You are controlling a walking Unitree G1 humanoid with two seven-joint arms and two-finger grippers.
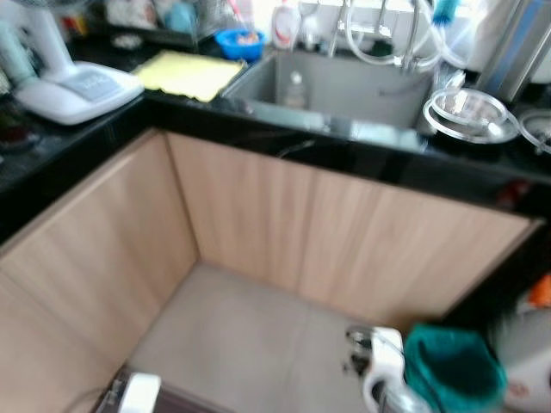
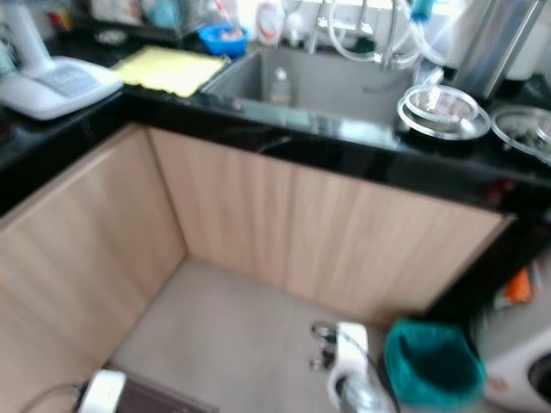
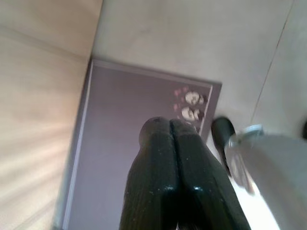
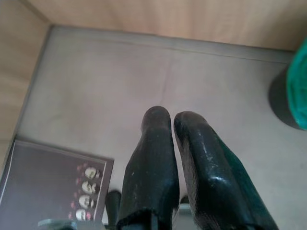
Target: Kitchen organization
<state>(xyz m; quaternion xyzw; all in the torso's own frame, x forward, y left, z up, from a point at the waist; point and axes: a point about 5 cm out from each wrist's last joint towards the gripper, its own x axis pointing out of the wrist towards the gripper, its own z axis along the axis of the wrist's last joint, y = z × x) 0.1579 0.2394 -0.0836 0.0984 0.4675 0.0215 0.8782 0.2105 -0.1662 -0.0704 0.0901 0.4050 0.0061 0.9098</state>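
Note:
A black countertop [image 1: 77,138] wraps the corner, with a steel sink [image 1: 362,95] set in its far side. In the sink stands a small bottle [image 1: 295,89]. A yellow cloth [image 1: 189,74] lies left of the sink, with a blue bowl [image 1: 239,42] behind it. A stack of steel bowls sits right of the sink. Both arms hang low over the floor. My left gripper [image 3: 170,125] is shut with nothing in it, above a dark mat [image 3: 134,143]. My right gripper [image 4: 171,120] is shut and empty over grey tiles [image 4: 120,86].
A white appliance [image 1: 73,86] stands on the left counter. Light wood cabinet fronts [image 1: 344,232] close off the corner. A teal bin [image 1: 452,366] stands on the floor at the right, beside a white machine [image 2: 525,361]. A soap bottle [image 1: 286,24] stands behind the sink.

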